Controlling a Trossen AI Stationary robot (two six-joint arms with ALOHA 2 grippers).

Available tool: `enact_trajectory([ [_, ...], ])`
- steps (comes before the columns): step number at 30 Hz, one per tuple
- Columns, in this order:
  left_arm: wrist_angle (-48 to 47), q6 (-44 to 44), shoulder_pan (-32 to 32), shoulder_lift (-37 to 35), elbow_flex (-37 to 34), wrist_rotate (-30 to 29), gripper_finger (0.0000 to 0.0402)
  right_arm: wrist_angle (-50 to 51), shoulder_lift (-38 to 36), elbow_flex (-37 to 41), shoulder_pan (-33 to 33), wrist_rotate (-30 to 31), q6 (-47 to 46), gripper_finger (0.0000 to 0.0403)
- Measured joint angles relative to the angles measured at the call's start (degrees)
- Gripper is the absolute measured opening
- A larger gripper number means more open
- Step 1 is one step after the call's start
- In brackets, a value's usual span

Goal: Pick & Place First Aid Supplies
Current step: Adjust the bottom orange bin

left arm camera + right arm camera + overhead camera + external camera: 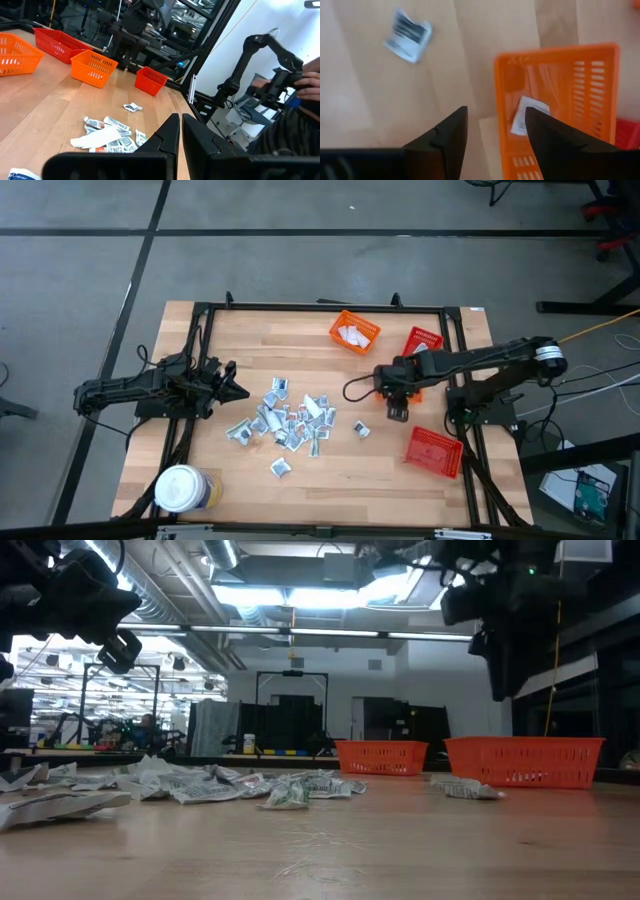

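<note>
We are watching the right gripper (398, 412) hovering above a small orange basket (547, 54) on the right side of the table, its two dark fingers (452, 130) standing apart with nothing between them. One white sachet (527, 117) is lying flat on the basket floor directly below, so we are reading this as the close of a drop-off: one supply placed, the gripper empty.

The left gripper (238, 391) is waiting at the table's left edge, pointing towards the heap, its fingers pressed together and holding nothing.

Most of the first aid supplies (290, 420) are sitting in a loose heap at the middle of the table. They are small, flat, silvery-white packets with blue and red print, many crumpled and overlapping, some tilted on their neighbours. A single sachet (360, 430) is lying apart from the heap, on bare wood near the right gripper. More white packets are showing in another orange basket (354, 333) at the far edge.

We are judging the next move to be a return for another packet. The lone sachet looks the easier target, since it touches nothing else. It calls for a low, level descent, because so thin a packet gives the fingers little edge to catch.
</note>
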State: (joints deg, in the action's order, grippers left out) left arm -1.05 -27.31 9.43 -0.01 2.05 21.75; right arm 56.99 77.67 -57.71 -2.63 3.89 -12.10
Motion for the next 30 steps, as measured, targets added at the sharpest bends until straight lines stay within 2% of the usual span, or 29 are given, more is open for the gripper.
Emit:
enact_trajectory([
  [5,0.0,0.0,0.0,0.0,0.0,0.0,0.0016,-6.0,0.4,5.9,0.1,0.9,2.3,0.0199],
  [11,0.0,0.0,0.0,0.0,0.0,0.0,0.0015,-11.2,0.5,11.4,0.3,9.3,2.0,0.019],
  [18,0.0,0.0,0.0,0.0,0.0,0.0,0.0016,-13.3,0.5,13.5,0.6,5.3,1.8,0.0161],
  [22,0.0,0.0,0.0,0.0,0.0,0.0,0.0015,-16.6,0.5,13.4,0.8,4.6,-0.4,0.0114],
  [26,0.0,0.0,0.0,0.0,0.0,0.0,0.0015,-20.6,0.3,10.6,2.1,0.3,-1.3,0.0024],
  [30,0.0,0.0,0.0,0.0,0.0,0.0,0.0015,-23.4,0.3,5.6,4.5,-4.1,-1.4,0.0008],
])
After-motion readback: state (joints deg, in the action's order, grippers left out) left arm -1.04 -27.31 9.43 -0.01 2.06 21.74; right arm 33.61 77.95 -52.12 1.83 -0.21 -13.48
